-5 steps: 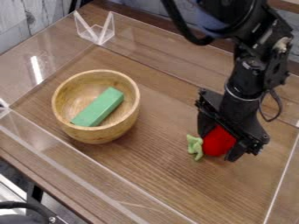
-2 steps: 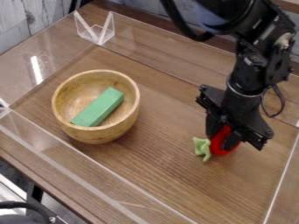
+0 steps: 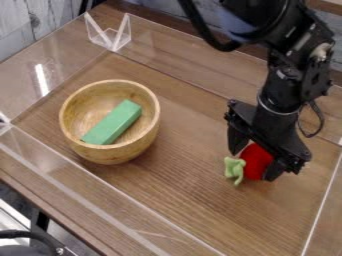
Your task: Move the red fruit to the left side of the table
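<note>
The red fruit [image 3: 255, 160] is small, round and bright red, and its light-green leaf [image 3: 235, 170] sticks out to the left. It lies on the brown wood-grain table [image 3: 174, 180] at the right side. My black gripper [image 3: 259, 158] points straight down over it, with its fingers standing on either side of the fruit, low at the tabletop. The jaws look spread wider than the fruit, so the gripper reads as open. The fingers hide part of the fruit.
A round light-wood bowl [image 3: 80, 105] holding a green rectangular block [image 3: 112, 121] stands at the left middle. Clear acrylic walls [image 3: 160, 215] edge the table. A clear folded stand [image 3: 110, 35] sits at the back left.
The gripper has stayed down around the red fruit. The fruit and its leaf have barely shifted. The bowl and block are unmoved.
</note>
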`<action>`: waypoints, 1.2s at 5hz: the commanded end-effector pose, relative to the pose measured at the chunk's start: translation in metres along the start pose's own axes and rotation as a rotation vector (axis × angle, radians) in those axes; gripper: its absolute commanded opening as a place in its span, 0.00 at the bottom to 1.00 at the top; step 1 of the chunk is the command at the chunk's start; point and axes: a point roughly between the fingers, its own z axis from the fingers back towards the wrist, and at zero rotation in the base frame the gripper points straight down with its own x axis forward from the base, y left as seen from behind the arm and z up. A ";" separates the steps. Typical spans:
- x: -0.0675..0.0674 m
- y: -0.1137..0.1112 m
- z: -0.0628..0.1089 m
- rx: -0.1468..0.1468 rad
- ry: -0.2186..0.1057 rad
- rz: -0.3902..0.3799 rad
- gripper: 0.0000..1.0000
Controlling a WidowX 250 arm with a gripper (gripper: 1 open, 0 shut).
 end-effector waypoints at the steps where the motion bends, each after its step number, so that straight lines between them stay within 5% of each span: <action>1: 0.006 0.003 0.003 -0.008 -0.034 0.014 1.00; 2: 0.006 0.006 0.007 -0.011 -0.034 0.029 0.00; 4: 0.023 0.050 0.040 -0.002 -0.081 0.163 0.00; 6: 0.047 0.113 0.031 0.023 -0.091 0.322 0.00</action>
